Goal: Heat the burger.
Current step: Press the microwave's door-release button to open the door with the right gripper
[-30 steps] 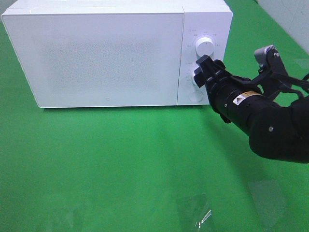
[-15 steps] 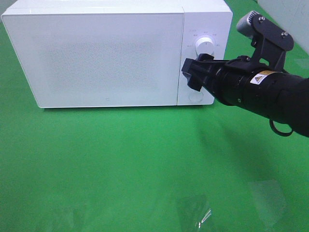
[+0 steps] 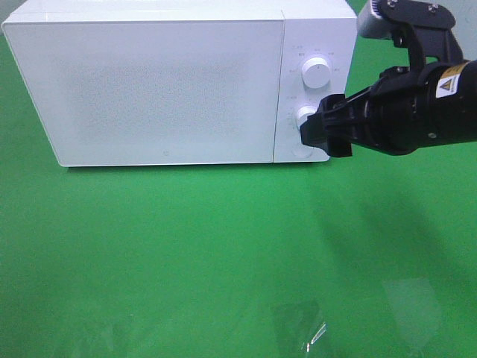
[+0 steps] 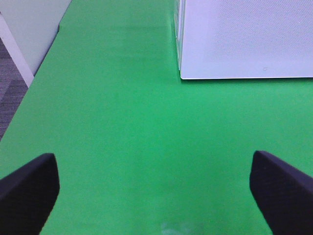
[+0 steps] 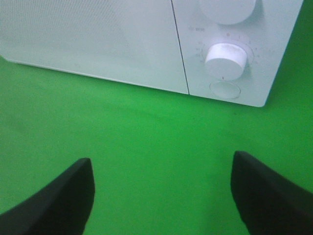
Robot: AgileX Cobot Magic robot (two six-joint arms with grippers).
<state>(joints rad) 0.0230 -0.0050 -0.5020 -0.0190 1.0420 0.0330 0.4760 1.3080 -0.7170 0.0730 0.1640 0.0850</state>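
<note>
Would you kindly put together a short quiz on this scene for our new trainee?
1. True or false: the door of the microwave stands open.
2. Pick one: the right pincer hovers nearest to A) the upper dial, B) the lower dial, C) the far left end of the oven.
3. Short answer: how do the jaws of the left pincer stand, and what is between them?

Key
1. False: the door is shut.
2. B.
3. Open, with nothing between them, only green table below.
</note>
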